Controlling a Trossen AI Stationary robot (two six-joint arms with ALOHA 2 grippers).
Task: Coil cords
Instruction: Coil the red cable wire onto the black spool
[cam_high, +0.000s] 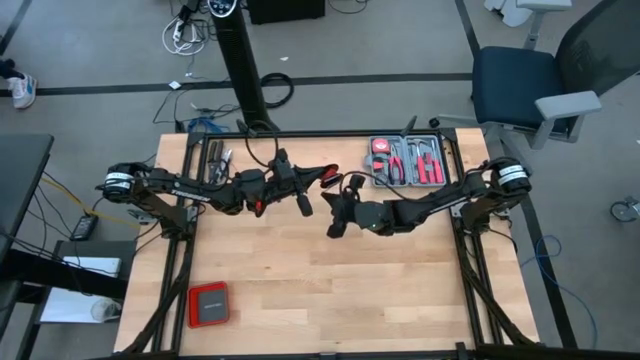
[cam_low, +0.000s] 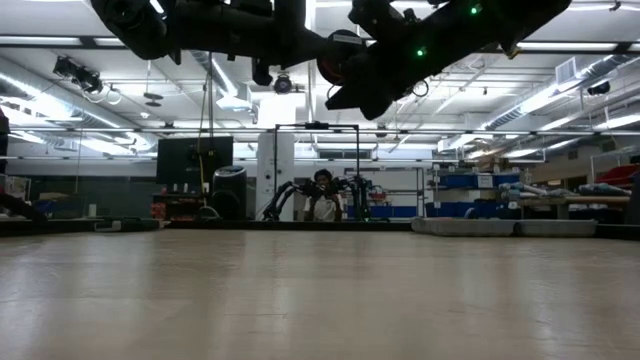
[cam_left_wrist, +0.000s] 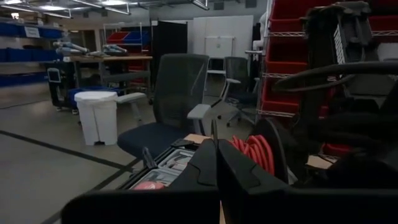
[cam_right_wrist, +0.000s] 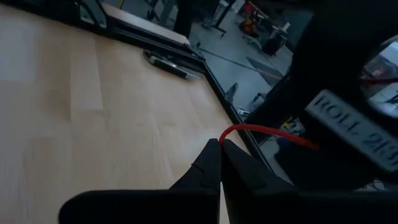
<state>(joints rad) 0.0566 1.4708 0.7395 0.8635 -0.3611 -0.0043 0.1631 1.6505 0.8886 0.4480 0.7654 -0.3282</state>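
High view: you have both arms raised over the far half of the table (cam_high: 330, 290), meeting near its middle. Left gripper (cam_high: 322, 176) and right gripper (cam_high: 345, 186) sit just beside each other, with the red cord (cam_high: 325, 180) between them, well off the wood.

Right wrist view: right gripper (cam_right_wrist: 221, 144) has its fingers together, clamped on a single strand of the red cord (cam_right_wrist: 261, 129), which arcs away from the tips. Left wrist view: left gripper (cam_left_wrist: 216, 146) fingers are pressed together; the coiled red cord (cam_left_wrist: 256, 151) sits just past them, but you cannot tell from here whether any strand is actually pinched.

Risks, as judgement:
1. Strand is very thin; a hard pull by the right arm could slip it out of the tips.
2. Loops could spring loose if the 2 grippers separate unevenly.
3. Grippers are close enough to bump each other.

View differences: only the high view shows the flat red box; the grey tool tray (cam_high: 405, 161) is also in the left wrist view. Low view shows both arms up at its top edge and bare wood below, with no cord on the table. Only the right wrist view shows the pinch itself.
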